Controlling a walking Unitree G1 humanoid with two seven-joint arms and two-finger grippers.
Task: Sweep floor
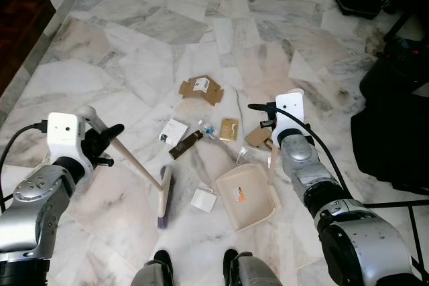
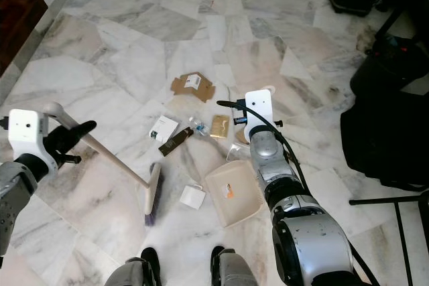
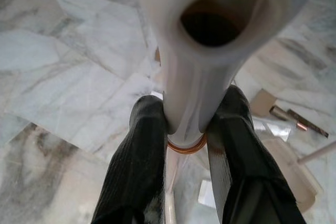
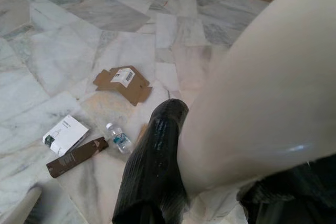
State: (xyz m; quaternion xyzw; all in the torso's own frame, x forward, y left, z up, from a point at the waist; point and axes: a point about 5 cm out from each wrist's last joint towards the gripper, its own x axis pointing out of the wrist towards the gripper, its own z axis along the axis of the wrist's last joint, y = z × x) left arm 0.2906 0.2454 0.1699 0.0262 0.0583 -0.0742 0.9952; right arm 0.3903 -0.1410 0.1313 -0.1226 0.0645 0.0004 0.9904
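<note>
While the broom [image 1: 163, 195] rests its bristles on the marble floor [image 1: 134, 65] at 7 o'clock, the left claw [image 1: 110, 135] grips its handle; the right claw [image 1: 271, 140] clenches the dustpan [image 1: 244, 195] handle. Beyond, toward 12 o'clock, lie boxes and a small bottle [image 1: 208, 129].

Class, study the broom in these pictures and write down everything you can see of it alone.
The broom has a long, pale cream plastic handle with a hollow end and a copper-coloured ring, and a narrow head with purple-tipped bristles. It leans diagonally, its head resting on the grey-veined marble floor beside a small white paper square and left of the beige dustpan. The left gripper holds the handle's upper end, its black fingers clamped on either side.
</note>
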